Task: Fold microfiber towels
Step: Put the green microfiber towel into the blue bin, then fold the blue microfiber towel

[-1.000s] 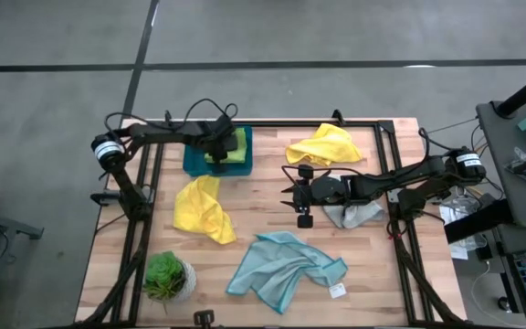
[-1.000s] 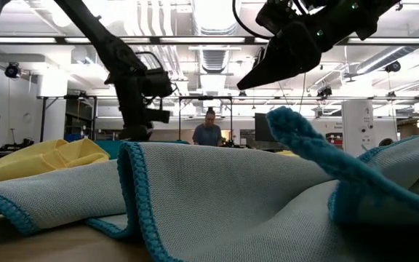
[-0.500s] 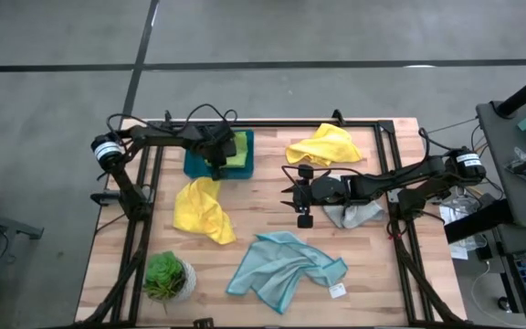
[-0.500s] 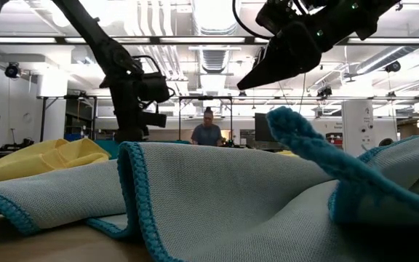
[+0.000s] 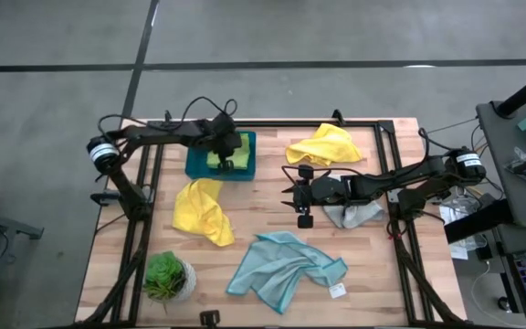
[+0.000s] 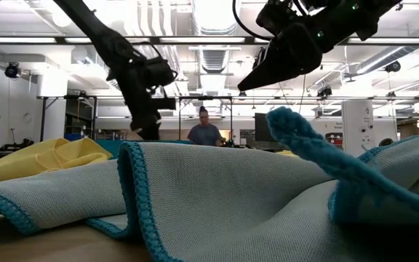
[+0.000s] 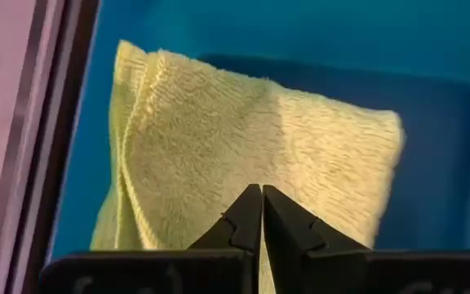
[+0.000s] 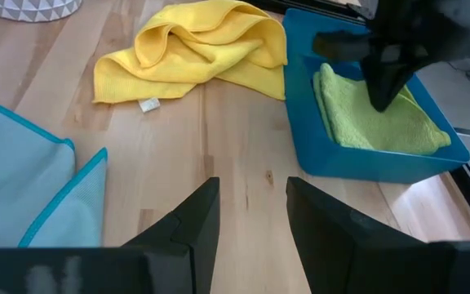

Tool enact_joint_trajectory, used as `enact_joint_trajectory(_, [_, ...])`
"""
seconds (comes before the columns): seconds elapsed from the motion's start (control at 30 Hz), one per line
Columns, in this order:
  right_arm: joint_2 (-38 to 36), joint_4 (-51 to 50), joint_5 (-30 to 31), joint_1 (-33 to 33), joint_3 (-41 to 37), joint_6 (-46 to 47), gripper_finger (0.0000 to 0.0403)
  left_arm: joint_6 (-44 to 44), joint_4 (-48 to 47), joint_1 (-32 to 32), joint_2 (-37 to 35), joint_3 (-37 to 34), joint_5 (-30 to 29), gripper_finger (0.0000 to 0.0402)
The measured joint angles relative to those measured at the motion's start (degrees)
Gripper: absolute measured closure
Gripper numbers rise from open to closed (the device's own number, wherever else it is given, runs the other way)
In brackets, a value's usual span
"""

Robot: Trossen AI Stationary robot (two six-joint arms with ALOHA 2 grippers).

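A folded lime green towel (image 7: 251,139) lies in the teal tray (image 5: 194,164) at the far left. My left gripper (image 7: 261,194) is shut just over the towel's middle, also seen from the right wrist camera (image 8: 380,102). My right gripper (image 8: 251,204) hangs open above mid-table (image 5: 302,196), holding nothing. Crumpled on the wood lie one yellow towel (image 5: 204,208) near the tray, another yellow towel (image 5: 322,146) at the far side, and a light blue towel (image 5: 281,267) at the near side. A pale grey towel (image 5: 354,216) lies partly under the right arm. My left gripper's shut fingertips come slanting down from above at the lime green towel's top face (image 7: 219,163). I cannot tell whether they touch it or hover just above. The towel lies flat on the tray's floor.
A small potted plant (image 5: 165,276) stands at the near left corner. A black frame rail (image 5: 272,124) runs along the table's far edge. Bare wood (image 5: 263,196) shows between the towels. A person (image 6: 204,132) stands in the room beyond.
My left gripper, still shut, has tipped from pointing nearly straight down to a slant over the tray and has shifted a little above the lime green towel. The towel has shifted slightly with the tray.
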Motion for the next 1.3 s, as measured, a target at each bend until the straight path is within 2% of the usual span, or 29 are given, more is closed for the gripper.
enact_joint_trajectory(0.23, [0.0,-0.2,0.0,0.0,-0.2,0.0,0.0268,-1.4,1.4,0.0,6.2,0.1,-2.7,0.0401])
enact_joint_trajectory(0.47, [0.0,-0.2,0.0,-0.1,-0.2,-0.1,0.0268,-3.1,-2.2,-0.7,5.9,0.6,-1.6,0.0401])
enact_joint_trajectory(0.6, [0.0,-0.2,0.0,-0.1,-0.2,-0.2,0.0268,-4.7,-5.0,-0.9,3.9,1.2,0.8,0.0401])
enact_joint_trajectory(0.97, [0.0,-0.1,0.0,-0.1,-0.2,0.0,0.0268,-12.4,-5.1,-3.2,-6.2,2.1,0.9,0.0401])
enact_joint_trajectory(1.1, [0.0,0.6,0.0,-0.1,-0.2,0.0,0.0268,-16.8,-4.8,-6.3,-10.9,1.8,0.8,0.0401])
enact_joint_trajectory(1.3, [0.0,0.9,0.0,-0.1,-0.2,0.0,0.0268,-20.4,-0.4,-14.3,-16.5,0.3,0.8,0.0401])
